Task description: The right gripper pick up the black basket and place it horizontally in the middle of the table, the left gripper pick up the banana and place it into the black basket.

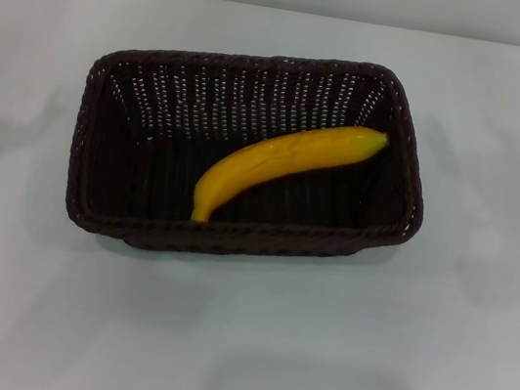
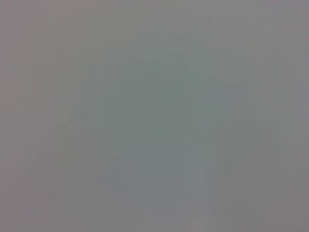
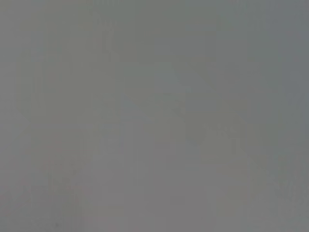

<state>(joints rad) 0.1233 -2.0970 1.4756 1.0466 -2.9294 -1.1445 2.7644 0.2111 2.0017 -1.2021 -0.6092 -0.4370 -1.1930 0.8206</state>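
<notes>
The black basket (image 1: 247,153) rests on the white table (image 1: 432,361), its long side running left to right near the middle of the head view. Inside it the yellow banana (image 1: 285,164) lies diagonally, one end toward the basket's front wall and the other end up toward the back right corner. Neither the left gripper nor the right gripper shows in the head view. Both wrist views hold only a plain grey surface, with no fingers and no object in them.
Bare white tabletop surrounds the basket on every side. The table's far edge (image 1: 289,10) runs across the top of the head view, with a pale wall behind it.
</notes>
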